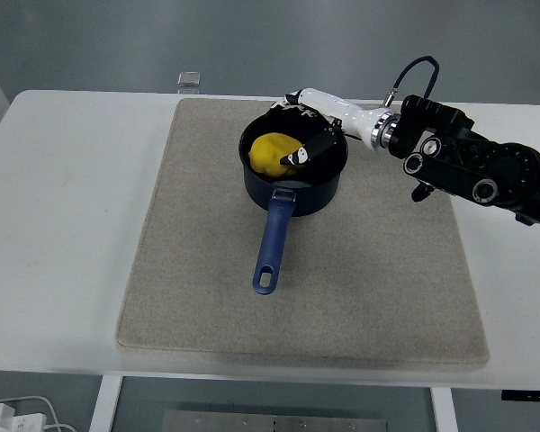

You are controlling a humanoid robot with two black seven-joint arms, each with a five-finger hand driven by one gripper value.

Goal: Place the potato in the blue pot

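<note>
My right hand (308,126) reaches in from the right edge and sits over the far right rim of the blue pot (294,176). The yellow potato (274,152) lies inside the pot, low against the left part of the bowl. Its long axis runs roughly left to right across the picture, with a slight tilt, the right end reaching toward my thumb. That thumb (304,151) dips into the pot and its tip touches or nearly touches the potato's right end; I cannot tell which. My other fingers (292,103) lie along the pot's far rim, beyond the potato, and do not wrap it. My hand looks loosened, with the potato sitting free in the pot rather than clamped between thumb and fingers.

The pot stands upright on a beige mat (198,270) that covers the middle of the white tabletop (63,225). Its blue handle (272,247) points toward the near edge, leaning slightly left, and ends in a loop held above the mat. A small clear square object (189,80) sits just past the tabletop's far edge, near the mat's far left corner.
</note>
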